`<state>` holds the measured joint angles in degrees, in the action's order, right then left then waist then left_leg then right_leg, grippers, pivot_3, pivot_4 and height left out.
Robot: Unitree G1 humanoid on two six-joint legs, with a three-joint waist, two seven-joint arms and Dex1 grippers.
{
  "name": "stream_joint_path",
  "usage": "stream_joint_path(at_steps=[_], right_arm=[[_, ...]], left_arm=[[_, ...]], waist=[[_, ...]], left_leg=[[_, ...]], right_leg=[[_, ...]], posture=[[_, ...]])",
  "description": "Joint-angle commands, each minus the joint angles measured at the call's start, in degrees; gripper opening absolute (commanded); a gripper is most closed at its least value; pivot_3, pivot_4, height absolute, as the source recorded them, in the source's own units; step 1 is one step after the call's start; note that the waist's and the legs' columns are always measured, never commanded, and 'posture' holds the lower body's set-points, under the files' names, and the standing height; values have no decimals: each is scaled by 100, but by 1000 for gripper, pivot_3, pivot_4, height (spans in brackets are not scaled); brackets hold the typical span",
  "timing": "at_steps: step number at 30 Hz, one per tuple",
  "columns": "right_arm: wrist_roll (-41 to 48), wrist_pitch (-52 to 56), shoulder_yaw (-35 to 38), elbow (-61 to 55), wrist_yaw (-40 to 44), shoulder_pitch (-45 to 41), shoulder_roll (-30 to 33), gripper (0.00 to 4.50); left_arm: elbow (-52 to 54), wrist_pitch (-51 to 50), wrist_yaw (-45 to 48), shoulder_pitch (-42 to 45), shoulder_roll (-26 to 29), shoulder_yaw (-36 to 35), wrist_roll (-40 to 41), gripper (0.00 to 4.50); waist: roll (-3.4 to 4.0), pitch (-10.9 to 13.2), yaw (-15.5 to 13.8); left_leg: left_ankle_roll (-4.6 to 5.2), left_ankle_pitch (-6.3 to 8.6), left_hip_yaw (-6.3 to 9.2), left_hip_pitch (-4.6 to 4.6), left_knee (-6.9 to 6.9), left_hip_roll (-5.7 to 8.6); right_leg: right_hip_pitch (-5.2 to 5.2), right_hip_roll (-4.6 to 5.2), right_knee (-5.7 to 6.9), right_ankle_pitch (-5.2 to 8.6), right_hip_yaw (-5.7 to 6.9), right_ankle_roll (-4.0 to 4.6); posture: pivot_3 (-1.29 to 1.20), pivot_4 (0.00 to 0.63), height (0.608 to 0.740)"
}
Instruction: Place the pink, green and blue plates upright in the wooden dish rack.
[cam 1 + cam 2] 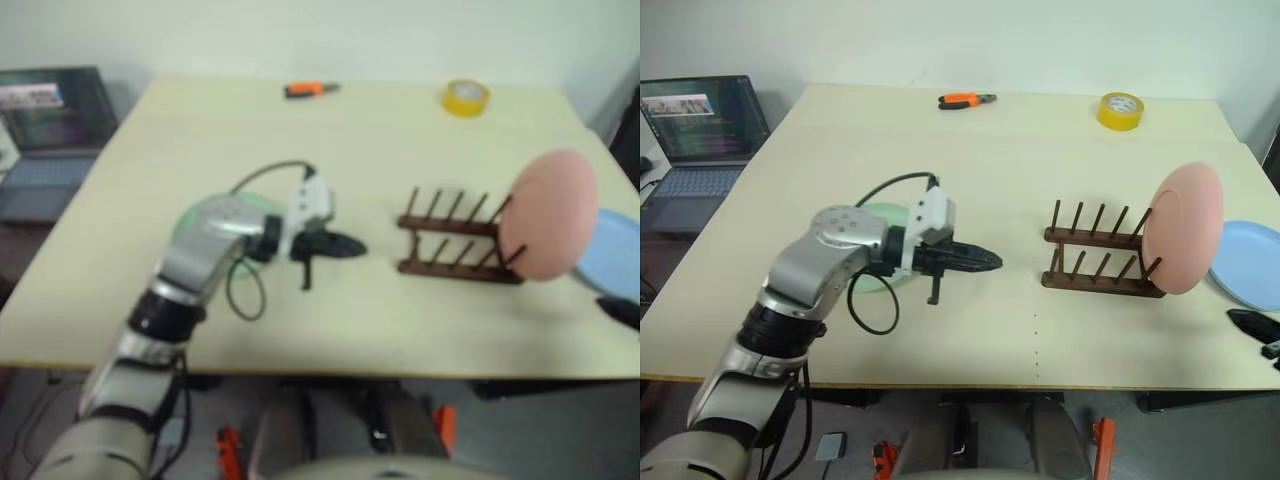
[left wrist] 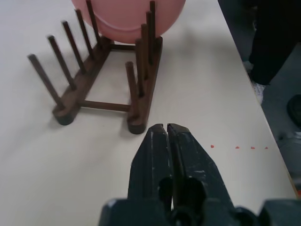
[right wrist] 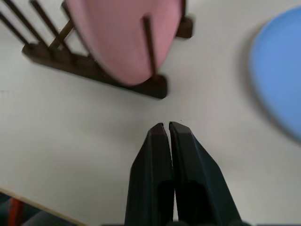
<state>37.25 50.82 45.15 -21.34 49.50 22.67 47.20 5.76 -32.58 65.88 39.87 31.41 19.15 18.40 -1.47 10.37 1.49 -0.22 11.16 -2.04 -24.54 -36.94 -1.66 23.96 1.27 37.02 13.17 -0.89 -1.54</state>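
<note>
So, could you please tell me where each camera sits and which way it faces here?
Left and right eye views: on the head, looking forward and down over the table; the left gripper reaches in, the right gripper at the edge.
Left wrist view: along its shut fingers toward the wooden dish rack.
Right wrist view: along its shut fingers at the rack's end and the blue plate.
All share the upright pink plate.

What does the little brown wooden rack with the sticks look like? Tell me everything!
The small dark brown wooden dish rack has two long base rails joined by crossbars, each rail carrying a row of thin upright pegs. It sits flat on the pale wooden table. A round pale pink plate stands on edge in the slot at its right end, leaning between the pegs. The other slots are free, and no gripper touches it.
</note>
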Motion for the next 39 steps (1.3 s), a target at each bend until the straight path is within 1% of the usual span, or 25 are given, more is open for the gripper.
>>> stream_joint_path(at_steps=[1, 4, 7, 10, 15, 19, 22, 31, 35, 39], right_arm=[[6, 24, -445, -252, -277, -60, -199, 35], [-95, -2, -1001, -213, -641, -362, -432, 35], [-269, -45, -1392, -104, -950, -601, -530, 35], [-443, -142, -1881, -8, -1262, -887, -778, 35], [-748, -389, -2352, 264, -1492, -1119, -1019, 35], [-927, -615, -2460, 511, -1709, -1378, -1157, 35], [-1050, -767, -2521, 654, -1839, -1523, -1234, 35], [-1224, -1099, -2647, 798, -2082, -1605, -1435, 35], [-1080, -994, -2554, 667, -1941, -1480, -1364, 35], [-878, -861, -2451, 461, -1466, -991, -1080, 35]], left_arm=[[169, -43, -118, -115, -156, 334, -202, 41], [-155, -107, -462, -178, -539, 535, -421, 41], [-386, -199, -585, -159, -785, 528, -437, 41], [-700, -105, -734, -177, -1060, 718, -624, 41], [-1154, 24, -842, -125, -1431, 770, -761, 41], [-1320, 93, -895, -127, -1652, 822, -874, 41], [-1340, 59, -934, -148, -1787, 841, -903, 41], [-1417, 9, -1120, -171, -2075, 808, -998, 41], [-1444, 29, -1132, -159, -2072, 812, -1030, 41], [-1601, 100, -1125, -132, -2048, 783, -1084, 41]], waist=[[2, -1, 0], [1, 0, -7], [2, -1, -5], [3, -3, -5], [-1, -5, -1], [-10, -12, 7], [-10, -12, 9], [-10, -12, 13], [-10, -12, 13], [-7, -14, -10]], left_leg=[[0, 0, 2, 0, 0, 0], [0, 0, -1, -2, -1, 2], [1, 0, 1, -2, -6, 5], [1, 0, 6, -1, -4, 4], [1, 0, 3, -4, -1, 5], [1, 0, 4, 4, -6, 2], [1, 0, 6, 32, -6, 3], [0, 0, 5, 54, -4, 4], [0, 0, 7, 55, -2, 4], [0, 1, 8, 52, 4, 6]], right_leg=[[0, 0, -1, 1, 1, 1], [1, 1, -1, 1, -2, 2], [-1, 1, 0, 0, -3, 0], [-1, -1, 2, 0, -1, 1], [1, -4, 0, 1, -4, 2], [-8, -6, 0, -2, -3, 1], [-36, -4, -5, -3, -4, 2], [-57, 0, -9, -2, -6, 2], [-57, -1, -7, -2, -4, 3], [-57, 0, -11, 2, -2, 8]], posture=[[0, 150, 740], [0, 150, 740], [0, 150, 740], [0, 150, 740], [0, 150, 740], [0, 150, 740], [0, 150, 740], [0, 150, 740], [0, 150, 740], [0, 150, 740]])
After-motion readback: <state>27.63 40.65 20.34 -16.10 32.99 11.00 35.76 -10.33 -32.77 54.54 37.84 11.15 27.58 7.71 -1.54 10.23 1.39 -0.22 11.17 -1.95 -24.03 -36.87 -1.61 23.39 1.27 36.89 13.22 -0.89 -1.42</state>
